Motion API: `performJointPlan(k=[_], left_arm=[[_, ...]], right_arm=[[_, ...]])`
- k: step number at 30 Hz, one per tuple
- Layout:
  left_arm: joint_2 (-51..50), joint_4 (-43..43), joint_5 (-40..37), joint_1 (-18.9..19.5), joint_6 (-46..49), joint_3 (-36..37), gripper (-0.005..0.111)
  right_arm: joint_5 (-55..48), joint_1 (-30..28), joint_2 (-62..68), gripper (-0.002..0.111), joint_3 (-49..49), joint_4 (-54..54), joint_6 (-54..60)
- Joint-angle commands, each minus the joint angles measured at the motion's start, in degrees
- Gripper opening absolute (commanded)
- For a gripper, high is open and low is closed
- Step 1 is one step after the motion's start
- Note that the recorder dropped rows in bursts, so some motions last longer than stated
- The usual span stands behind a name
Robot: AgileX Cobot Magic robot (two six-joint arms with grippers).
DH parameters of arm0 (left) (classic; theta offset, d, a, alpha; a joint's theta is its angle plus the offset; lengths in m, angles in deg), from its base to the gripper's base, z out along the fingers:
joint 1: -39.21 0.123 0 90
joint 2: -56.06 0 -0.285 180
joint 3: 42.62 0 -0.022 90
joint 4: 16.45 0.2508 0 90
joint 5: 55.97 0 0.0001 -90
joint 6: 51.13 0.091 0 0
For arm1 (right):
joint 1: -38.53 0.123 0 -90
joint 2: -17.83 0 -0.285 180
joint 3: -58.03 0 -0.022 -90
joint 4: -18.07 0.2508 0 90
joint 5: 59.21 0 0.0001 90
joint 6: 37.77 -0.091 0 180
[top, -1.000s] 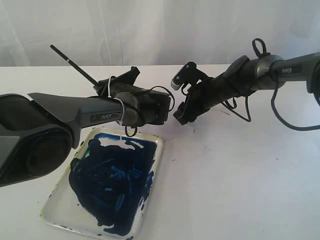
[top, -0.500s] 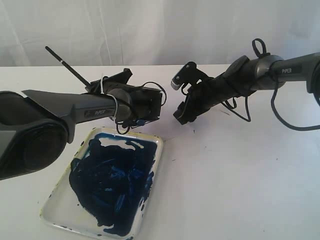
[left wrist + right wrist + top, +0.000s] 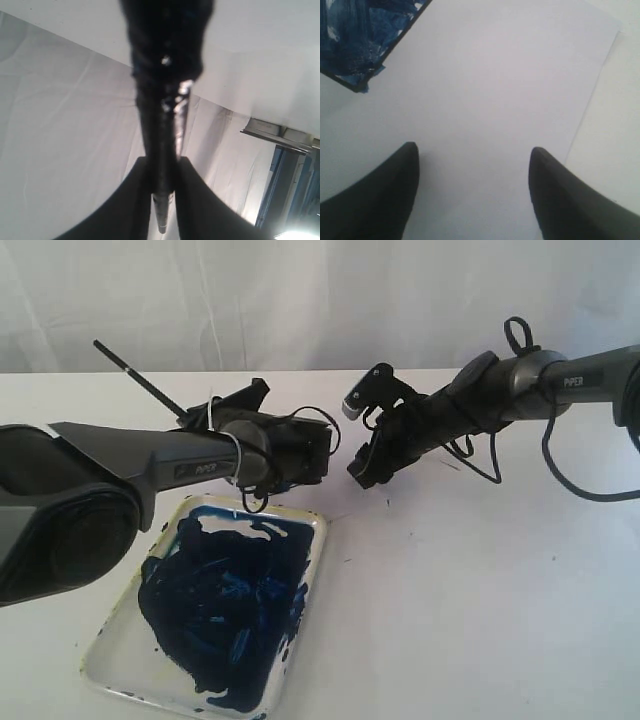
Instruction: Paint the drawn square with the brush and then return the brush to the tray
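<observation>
My left gripper [image 3: 228,405] is shut on the brush [image 3: 135,370], whose thin black handle slants up to the far left above the table. In the left wrist view the brush [image 3: 160,212] runs between the closed fingers of the left gripper [image 3: 162,165]; its tip is hidden. The tray [image 3: 318,527], smeared dark blue, lies below the left arm at the near left. My right gripper [image 3: 362,472] hangs open with nothing in it. In the right wrist view the right gripper [image 3: 474,160] is over white paper, with the drawn square's [image 3: 350,42] blue-smeared corner beyond it. The arms hide the square in the exterior view.
The white paper sheet [image 3: 510,70] ends at an edge with bare table [image 3: 620,130] beyond it. A white curtain [image 3: 320,300] closes the back. Cables [image 3: 560,470] loop under the right arm. The two wrists are close together at mid-table.
The left gripper with the brush swayed a little to the left and came partly back. The right arm has not moved.
</observation>
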Motion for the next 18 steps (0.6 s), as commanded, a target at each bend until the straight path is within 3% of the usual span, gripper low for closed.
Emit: performJointPlan(k=[1,18], left_arm=[[-0.1,-2.1,-5.8,-0.7,-2.2,0.1,0.000],[-0.1,-2.1,-5.8,2.5,-2.7,0.1,0.000]], right_arm=[[0.2,0.1,0.9,0.060,-0.7,-2.1,0.2],[0.2,0.1,0.9,0.060,-0.7,-2.1,0.2]])
